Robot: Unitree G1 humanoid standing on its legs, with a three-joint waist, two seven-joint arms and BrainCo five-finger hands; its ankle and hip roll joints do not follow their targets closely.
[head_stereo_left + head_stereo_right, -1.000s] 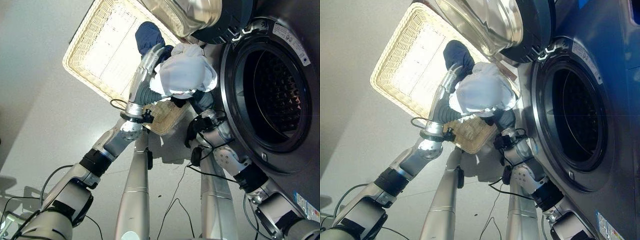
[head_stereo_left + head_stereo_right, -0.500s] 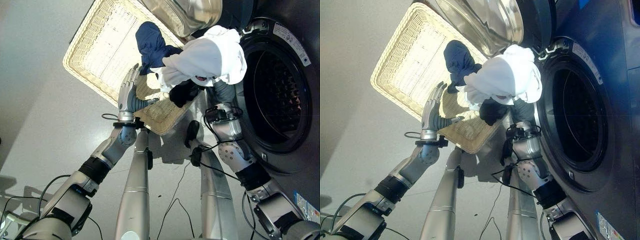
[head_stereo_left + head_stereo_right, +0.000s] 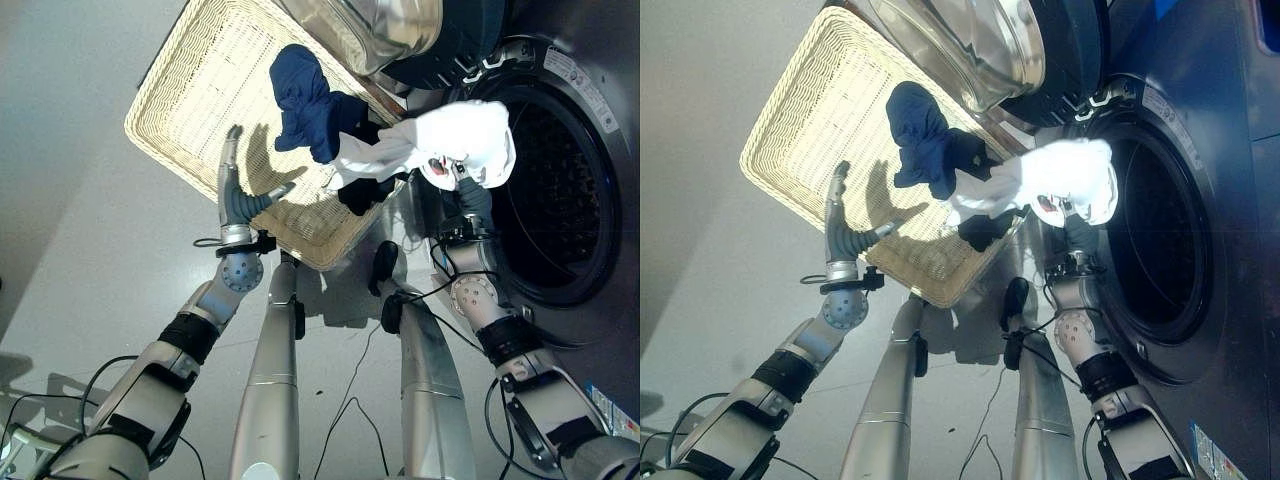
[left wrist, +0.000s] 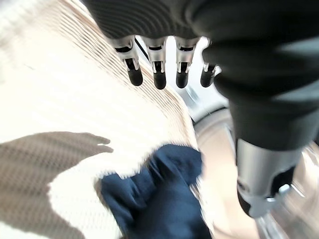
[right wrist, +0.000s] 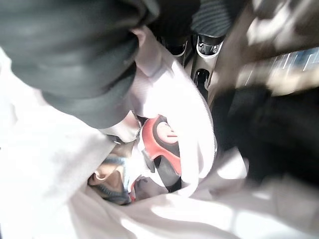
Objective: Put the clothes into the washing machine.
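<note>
R hand [image 5: 149, 74] is closed round a bunched white cloth garment w/ a red-and-dark print [image 3: 455, 145]; fingers are wrapped in the fabric, which folds over them in the R wrist view. Garment is held up right at the rim of the round dark drum opening of the grey front-load washing machine [image 3: 550, 190], most of the bundle just at the opening's edge, not yet inside. A white tail of it [image 3: 985, 195] trails back from the fingers toward the pale woven wicker basket, rectangular [image 3: 185, 100], and lies against the basket's near corner.

Just beside that tail, a dark black cloth piece [image 3: 362, 190] hangs at the basket rim. Past it, further into the basket, a navy blue cloth garment [image 3: 305, 95] sits crumpled by the rim nearest the machine; it also shows just beyond the L fingertips in the L wrist view [image 4: 159, 199].

L hand [image 3: 235, 190] hovers over the basket floor, holding nothing: fingers [image 4: 158, 69] straight, side by side, thumb stuck out apart toward the navy garment. Hand's shadow falls on the weave below the fingers.

The machine's round door w/ shiny glass bowl [image 3: 380, 30] stands swung open above the basket's far edge. Basket rests on a plain grey floor [image 3: 70, 230].
</note>
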